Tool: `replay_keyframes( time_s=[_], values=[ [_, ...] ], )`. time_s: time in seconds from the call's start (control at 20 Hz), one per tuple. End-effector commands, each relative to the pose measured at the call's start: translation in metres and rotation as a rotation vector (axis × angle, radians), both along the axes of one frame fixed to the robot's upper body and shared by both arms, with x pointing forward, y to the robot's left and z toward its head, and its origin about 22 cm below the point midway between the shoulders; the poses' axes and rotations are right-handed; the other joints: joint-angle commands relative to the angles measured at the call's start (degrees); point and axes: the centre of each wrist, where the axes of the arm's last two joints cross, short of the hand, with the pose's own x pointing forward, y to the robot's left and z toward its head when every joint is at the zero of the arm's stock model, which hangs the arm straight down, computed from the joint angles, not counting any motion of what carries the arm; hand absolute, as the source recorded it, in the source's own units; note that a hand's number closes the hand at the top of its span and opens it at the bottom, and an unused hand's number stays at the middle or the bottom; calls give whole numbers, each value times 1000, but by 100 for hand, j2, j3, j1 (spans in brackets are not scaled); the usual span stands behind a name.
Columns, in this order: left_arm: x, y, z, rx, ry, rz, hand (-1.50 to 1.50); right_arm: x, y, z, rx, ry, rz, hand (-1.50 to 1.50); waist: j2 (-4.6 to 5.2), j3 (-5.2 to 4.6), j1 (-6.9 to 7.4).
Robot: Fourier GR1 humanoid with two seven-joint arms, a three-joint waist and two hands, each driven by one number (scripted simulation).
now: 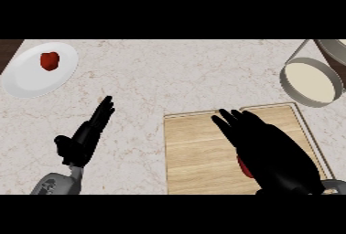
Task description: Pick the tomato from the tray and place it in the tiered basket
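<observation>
The right hand (270, 146) is over the wooden tray (202, 155), fingers straight and holding nothing. The tomato (244, 168) peeks out red just under its palm. It should come down slowly and curl round the tomato, then lift it to the tiered basket (310, 82) at the far right. The left hand (84, 135) is held open above the counter (169, 73).

Beneath the black right hand (270, 146) lies a pale wooden tray (196, 155) with a sliver of red tomato (244, 168). Beyond the black left hand (84, 137), a white plate (27, 77) bears something red (49, 61) on speckled beige counter (175, 73).
</observation>
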Motion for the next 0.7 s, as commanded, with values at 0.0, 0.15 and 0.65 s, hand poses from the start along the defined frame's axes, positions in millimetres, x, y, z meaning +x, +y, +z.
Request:
replay_keyframes(
  time_s=[0.0,0.15,0.65],
  values=[
    [7,-7,7,-18,13,-14,0,-16,13,13,-165,20,-92,-150,15,11,33],
    [1,6,0,6,-1,-5,0,-25,6,4,-152,7,-147,-150,28,22,37],
    [-7,-9,-13,1,-6,-22,0,-15,8,-26,-285,8,-277,-150,33,21,47]
  ],
)
